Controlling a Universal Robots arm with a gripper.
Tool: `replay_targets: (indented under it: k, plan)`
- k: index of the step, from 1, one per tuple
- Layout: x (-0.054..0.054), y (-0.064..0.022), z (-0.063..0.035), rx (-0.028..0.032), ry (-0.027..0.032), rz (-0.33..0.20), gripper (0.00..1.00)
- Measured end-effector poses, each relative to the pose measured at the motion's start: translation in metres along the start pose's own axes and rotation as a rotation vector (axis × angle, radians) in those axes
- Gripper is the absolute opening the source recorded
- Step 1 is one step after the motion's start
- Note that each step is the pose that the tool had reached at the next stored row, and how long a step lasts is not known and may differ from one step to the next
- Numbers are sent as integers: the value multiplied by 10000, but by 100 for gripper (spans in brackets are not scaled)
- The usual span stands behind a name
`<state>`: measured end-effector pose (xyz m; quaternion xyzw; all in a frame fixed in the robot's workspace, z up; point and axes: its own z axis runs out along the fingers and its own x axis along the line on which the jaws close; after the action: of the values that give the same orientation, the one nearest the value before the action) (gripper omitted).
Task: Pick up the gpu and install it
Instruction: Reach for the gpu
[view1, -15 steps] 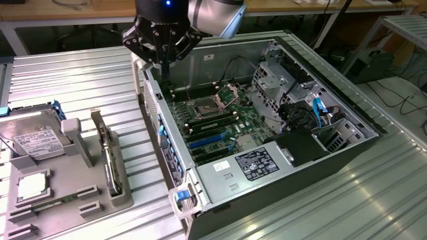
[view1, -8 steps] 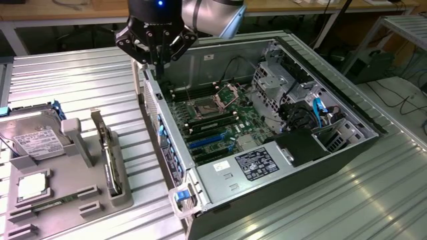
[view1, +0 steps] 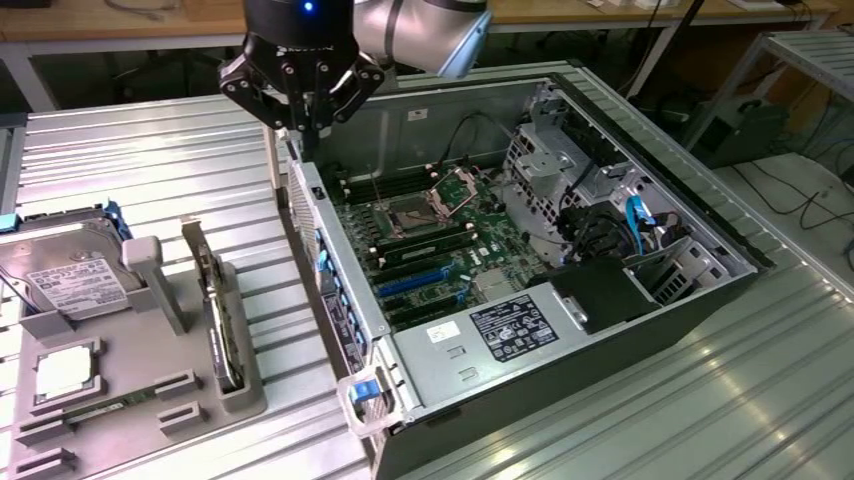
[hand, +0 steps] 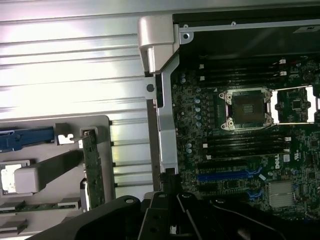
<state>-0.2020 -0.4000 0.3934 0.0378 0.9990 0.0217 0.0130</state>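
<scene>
**Hovering over the case wall, gpu parked in its rack**

Exterior view: the black two-fingered gripper hangs from the silver arm above the far left wall of the dark, open-sided computer tower. The tower lies on a ribbed metal table. The gripper's fingers are pressed together and carry nothing. Inside the tower lies the green motherboard, with blue expansion slots and, nearer the camera, a silver white-labelled power supply. On the exterior view's left, well apart from the gripper, sits a grey moulded parts rack. The gpu, a flat green circuit-board card with a silver metal end, stands on edge in the rack's slot nearest the tower. A silver white-labelled hard drive rests further left.

Wrist view: the gripper points down at the tower's silver-grey wall edge, closed and empty. This view looks straight down on the motherboard, giving its square processor socket and a blue slot in detail. The gpu shows its green edge, upright in the grey rack, beside the tower but not touching it.
</scene>
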Motion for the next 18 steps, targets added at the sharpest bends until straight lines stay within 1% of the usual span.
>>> replay_targets:
  k: [18]
  plan:
    - [215,-21,-6,-1,-1,1,11]
